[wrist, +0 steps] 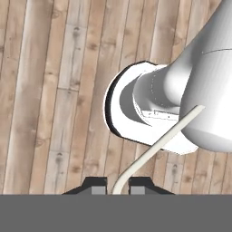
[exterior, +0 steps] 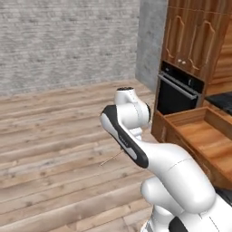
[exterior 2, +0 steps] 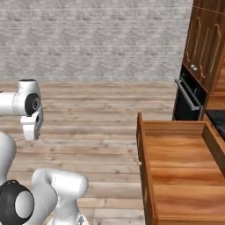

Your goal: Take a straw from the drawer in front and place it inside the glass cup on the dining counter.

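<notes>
We have the straw pinched in the gripper above the wooden floor, drawer emptied; next, carry it to the cup.

We see the open drawer at right, with the oven behind it and cabinets above. The straw sits between the fingertips, seemingly over the floor, left of the drawer.
</notes>
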{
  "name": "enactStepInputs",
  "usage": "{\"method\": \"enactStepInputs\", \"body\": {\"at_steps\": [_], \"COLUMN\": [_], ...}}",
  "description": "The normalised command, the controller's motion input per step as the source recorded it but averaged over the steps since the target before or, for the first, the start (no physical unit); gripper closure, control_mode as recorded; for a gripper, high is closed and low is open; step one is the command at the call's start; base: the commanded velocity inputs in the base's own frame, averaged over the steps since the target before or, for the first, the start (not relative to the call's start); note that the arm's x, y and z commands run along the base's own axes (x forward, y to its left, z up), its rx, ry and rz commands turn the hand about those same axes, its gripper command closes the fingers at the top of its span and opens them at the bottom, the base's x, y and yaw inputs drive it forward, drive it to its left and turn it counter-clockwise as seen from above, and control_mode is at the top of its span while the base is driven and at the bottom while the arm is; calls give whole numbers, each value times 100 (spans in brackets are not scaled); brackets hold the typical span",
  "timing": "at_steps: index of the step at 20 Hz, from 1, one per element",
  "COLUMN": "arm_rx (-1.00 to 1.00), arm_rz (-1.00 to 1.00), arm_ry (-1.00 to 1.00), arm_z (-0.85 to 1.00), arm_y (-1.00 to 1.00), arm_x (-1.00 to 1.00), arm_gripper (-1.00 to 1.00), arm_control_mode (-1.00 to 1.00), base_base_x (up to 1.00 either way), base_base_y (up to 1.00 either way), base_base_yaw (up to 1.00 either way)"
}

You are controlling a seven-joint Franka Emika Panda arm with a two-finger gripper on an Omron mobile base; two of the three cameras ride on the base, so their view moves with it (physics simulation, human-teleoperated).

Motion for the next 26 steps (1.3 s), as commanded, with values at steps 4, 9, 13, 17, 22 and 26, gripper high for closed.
{"method": "enactStepInputs", "body": {"at_steps": [4, 9, 13, 17, 22, 26], "arm_rx": [0, 0, 0, 0, 0, 0], "arm_rz": [0, 0, 0, 0, 0, 0], "arm_ry": [0, 0, 0, 0, 0, 0], "arm_z": [0, 0, 0, 0, 0, 0], "arm_y": [0, 0, 0, 0, 0, 0], "arm_x": [0, 0, 0, 0, 0, 0], "arm_gripper": [100, 100, 100, 100, 100, 100], "arm_control_mode": [100, 100, 100, 100, 100, 100], "base_base_x": [100, 100, 100, 100, 98, 76], "base_base_y": [7, 10, 14, 18, 18, 19], "base_base_yaw": [19, 22, 22, 25, 35, 50]}}
